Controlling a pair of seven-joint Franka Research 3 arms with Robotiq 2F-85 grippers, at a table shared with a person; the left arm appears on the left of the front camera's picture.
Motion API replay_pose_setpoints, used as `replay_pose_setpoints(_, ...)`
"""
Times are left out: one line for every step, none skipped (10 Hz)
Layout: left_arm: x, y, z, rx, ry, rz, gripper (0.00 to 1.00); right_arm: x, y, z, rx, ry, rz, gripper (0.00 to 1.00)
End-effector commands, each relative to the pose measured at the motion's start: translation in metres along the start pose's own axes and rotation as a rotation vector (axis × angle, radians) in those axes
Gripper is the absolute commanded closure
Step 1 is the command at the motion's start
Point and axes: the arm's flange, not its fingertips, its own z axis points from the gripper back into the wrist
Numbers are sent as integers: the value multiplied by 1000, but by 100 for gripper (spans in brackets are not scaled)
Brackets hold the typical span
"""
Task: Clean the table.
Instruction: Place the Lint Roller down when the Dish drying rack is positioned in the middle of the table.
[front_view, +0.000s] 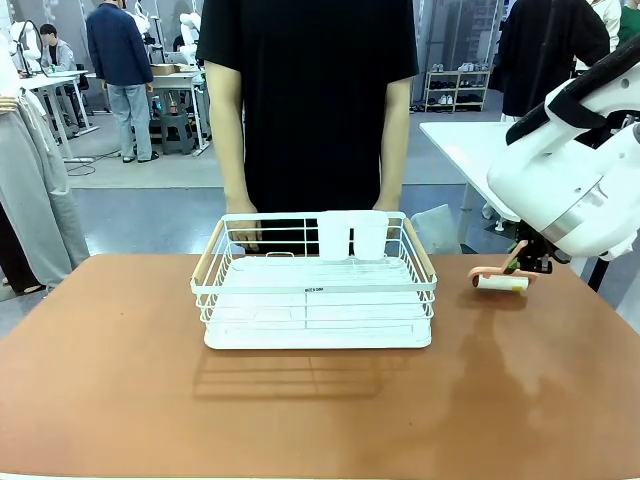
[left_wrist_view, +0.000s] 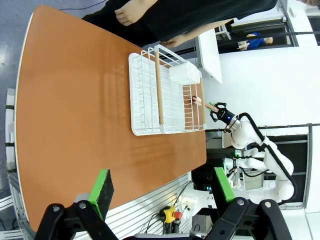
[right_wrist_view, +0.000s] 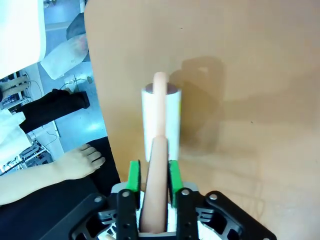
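Front view: terracotta bench (front_view: 120, 400) is filling the lower frame, white dish rack (front_view: 316, 285) sitting at centre, person's hands (front_view: 243, 232) resting at its 12 o'clock rim. Right pincer (front_view: 522, 262) at 3 o'clock is gripping the pink handle of a lint roller (front_view: 499, 282), its roll resting on the bench.

Left wrist view: left pincer (left_wrist_view: 160, 192) is hanging wide, empty, off the bench edge.

Right wrist view: green pads (right_wrist_view: 133, 176) are flanking the handle; contact is hard to judge. Risk: handle slipping if the grip is loosening, roller skidding. Roll's sticky face is hidden.
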Motion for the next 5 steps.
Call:
replay_pose_setpoints(1, 0, 3, -30, -10, -20, 0, -4, -2, 15, -14, 13, 22, 29)
replay_pose_setpoints(1, 0, 3, -30, -10, -20, 0, -5, -2, 23, -28, 9, 25, 0)
replay_pose_setpoints(1, 0, 3, -30, -10, -20, 0, -6, -3, 36, -62, 14, 30, 0)
replay_pose_setpoints(1, 0, 3, -30, -10, -20, 0, -6, -2, 62, -117, 12, 28, 0)
replay_pose_setpoints(1, 0, 3, -30, -10, -20, 0, -4, 0, 86, -174, -3, 9, 6)
